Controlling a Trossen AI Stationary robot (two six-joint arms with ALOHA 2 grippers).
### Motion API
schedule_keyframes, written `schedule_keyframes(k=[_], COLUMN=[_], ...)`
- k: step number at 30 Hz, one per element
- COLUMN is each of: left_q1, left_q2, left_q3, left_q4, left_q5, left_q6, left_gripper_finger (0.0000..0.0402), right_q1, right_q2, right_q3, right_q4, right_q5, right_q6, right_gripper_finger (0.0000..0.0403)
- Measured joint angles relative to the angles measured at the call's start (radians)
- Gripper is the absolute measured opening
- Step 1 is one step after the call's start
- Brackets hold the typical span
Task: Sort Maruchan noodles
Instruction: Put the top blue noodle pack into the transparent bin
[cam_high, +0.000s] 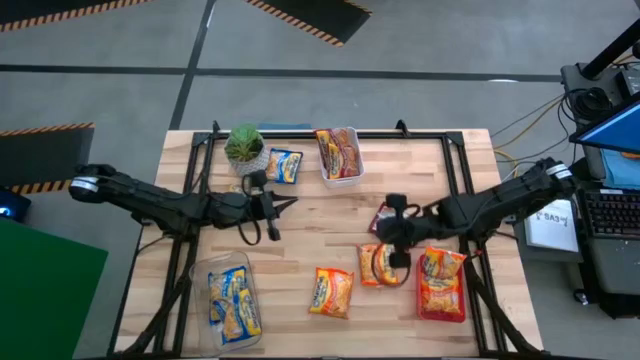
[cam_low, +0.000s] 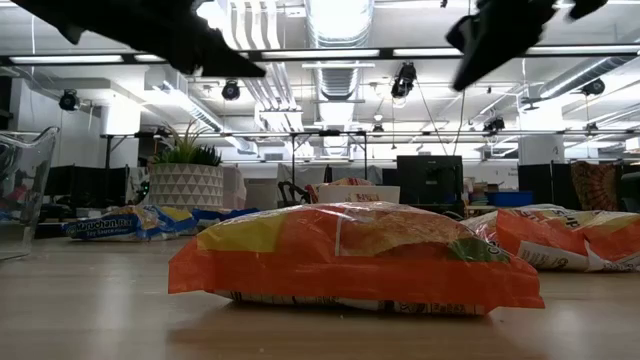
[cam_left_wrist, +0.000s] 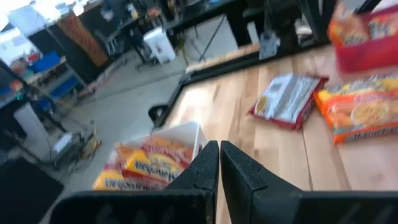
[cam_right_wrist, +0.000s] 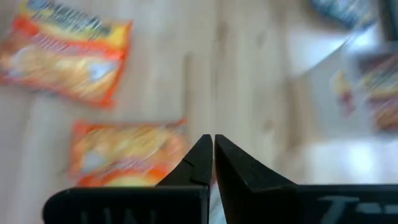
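High view: the left gripper (cam_high: 275, 207) hovers just below the potted plant (cam_high: 244, 145); the right gripper (cam_high: 392, 232) sits over an orange packet (cam_high: 378, 264), loose packets nearby. Wrist views: the left fingers (cam_left_wrist: 205, 165) and the right fingers (cam_right_wrist: 200, 159) are pressed together, gripping nothing

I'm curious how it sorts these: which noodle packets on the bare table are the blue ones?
The blue packet beside the potted plant at the table's far edge, and another under the left arm. The other loose packets, near the right gripper, are orange or maroon.
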Motion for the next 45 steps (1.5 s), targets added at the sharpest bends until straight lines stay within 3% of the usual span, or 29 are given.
schedule_keyframes(k=[5, 9, 13, 17, 23, 37, 45], left_q1=[0.019, 0.05, 0.095, 0.146, 0.216, 0.252, 0.296], left_q2=[0.095, 0.164, 0.234, 0.306, 0.39, 0.561, 0.609], left_q3=[0.044, 0.138, 0.245, 0.302, 0.32, 0.363, 0.362], left_q4=[-0.027, -0.172, -0.37, -0.468, -0.472, -0.513, -0.512], left_q5=[-0.088, -0.094, -0.094, -0.087, -0.042, -0.122, -0.13], left_q6=[-0.034, -0.046, -0.077, -0.094, -0.093, -0.038, -0.04], left_gripper_finger=[0.0, 0.0, 0.0, 0.0, 0.0022, 0.0156, 0.0165], right_q1=[-0.11, -0.189, -0.267, -0.336, -0.396, -0.425, -0.431], right_q2=[-0.081, -0.143, -0.204, -0.257, -0.32, -0.351, -0.356], right_q3=[-0.141, -0.268, -0.371, -0.436, -0.469, -0.476, -0.477], right_q4=[0.327, 0.591, 0.772, 0.878, 0.889, 0.826, 0.811], right_q5=[0.017, 0.009, -0.058, -0.158, -0.177, -0.197, -0.195], right_q6=[-0.283, -0.455, -0.528, -0.55, -0.582, -0.585, -0.581], right_gripper_finger=[0.0009, 0.0009, 0.0009, 0.0009, 0.0009, 0.0009, 0.0009])
